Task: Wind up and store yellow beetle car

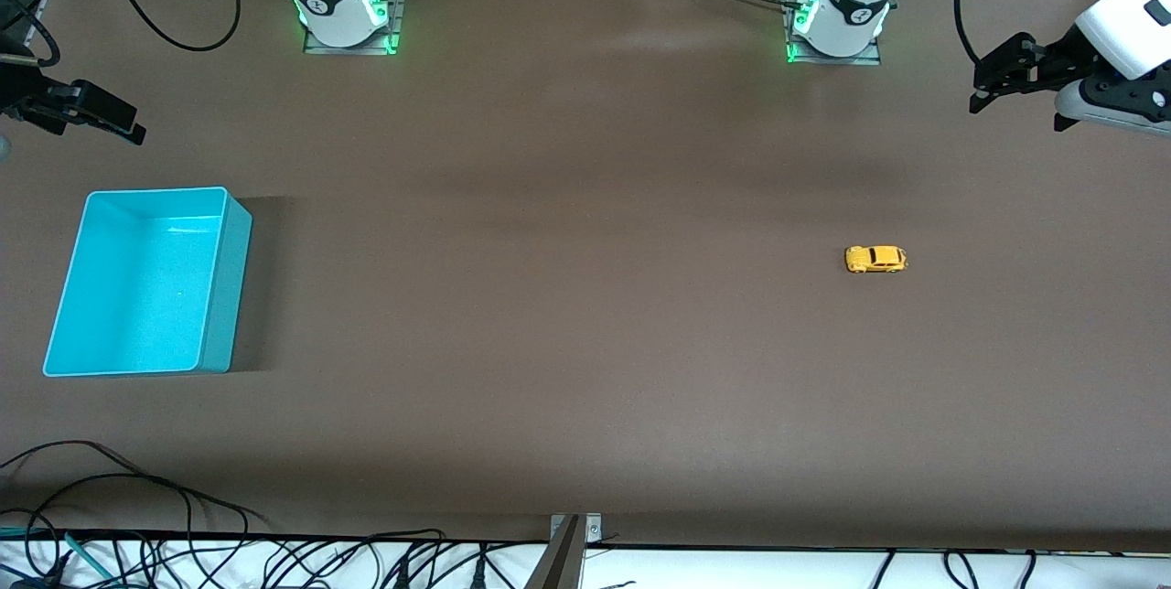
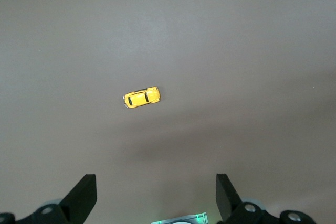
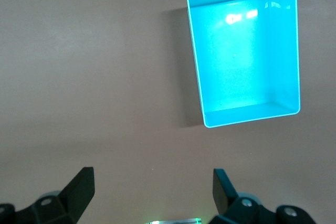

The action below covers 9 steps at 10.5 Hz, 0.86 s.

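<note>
The yellow beetle car (image 1: 875,259) stands on its wheels on the brown table toward the left arm's end, alone and untouched. My left gripper (image 1: 1017,112) hangs high above that end of the table, open and empty. In the left wrist view the car (image 2: 141,97) lies well below and apart from the open left gripper (image 2: 156,182). The turquoise bin (image 1: 227,287) sits empty toward the right arm's end. My right gripper (image 1: 119,123) hovers open up in the air beside the bin. In the right wrist view the bin (image 3: 241,61) shows below the open right gripper (image 3: 152,174).
The two arm bases (image 1: 343,8) (image 1: 837,17) stand with green lights along the table's edge farthest from the front camera. Loose black cables (image 1: 137,516) and a metal bracket (image 1: 572,539) lie along the edge nearest that camera. Bare brown tabletop (image 1: 549,278) stretches between bin and car.
</note>
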{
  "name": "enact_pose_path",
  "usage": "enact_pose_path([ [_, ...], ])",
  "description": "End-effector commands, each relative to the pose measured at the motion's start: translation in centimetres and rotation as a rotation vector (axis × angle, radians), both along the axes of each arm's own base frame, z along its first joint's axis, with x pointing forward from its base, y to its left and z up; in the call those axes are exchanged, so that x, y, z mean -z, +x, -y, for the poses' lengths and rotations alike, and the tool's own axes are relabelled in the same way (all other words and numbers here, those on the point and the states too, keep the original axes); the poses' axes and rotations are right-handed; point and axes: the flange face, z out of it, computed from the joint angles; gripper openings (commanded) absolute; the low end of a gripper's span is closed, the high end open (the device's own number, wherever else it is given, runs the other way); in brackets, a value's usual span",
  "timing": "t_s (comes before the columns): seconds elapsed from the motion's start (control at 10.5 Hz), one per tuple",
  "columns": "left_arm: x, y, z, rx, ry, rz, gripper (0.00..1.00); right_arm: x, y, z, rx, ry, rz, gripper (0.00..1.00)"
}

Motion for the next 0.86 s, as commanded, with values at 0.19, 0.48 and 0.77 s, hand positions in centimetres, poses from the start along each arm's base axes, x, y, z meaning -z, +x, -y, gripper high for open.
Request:
enact_pose_path([
  [0.19,-0.33,0.09,-0.25,-0.015,-0.003,0.002,1.00,-0.85,0.00,-0.49,-0.005,0.003,0.009,1.00],
  [0.48,-0.26,0.09,-0.25,-0.015,-0.003,0.000,1.00,-0.85,0.00,-0.42,-0.003,0.005,0.009,1.00],
  [0.77,-0.19,0.17,-0.41,-0.018,-0.003,0.000,1.00,-0.84,-0.01,-0.52,-0.005,0.006,0.008,1.00],
])
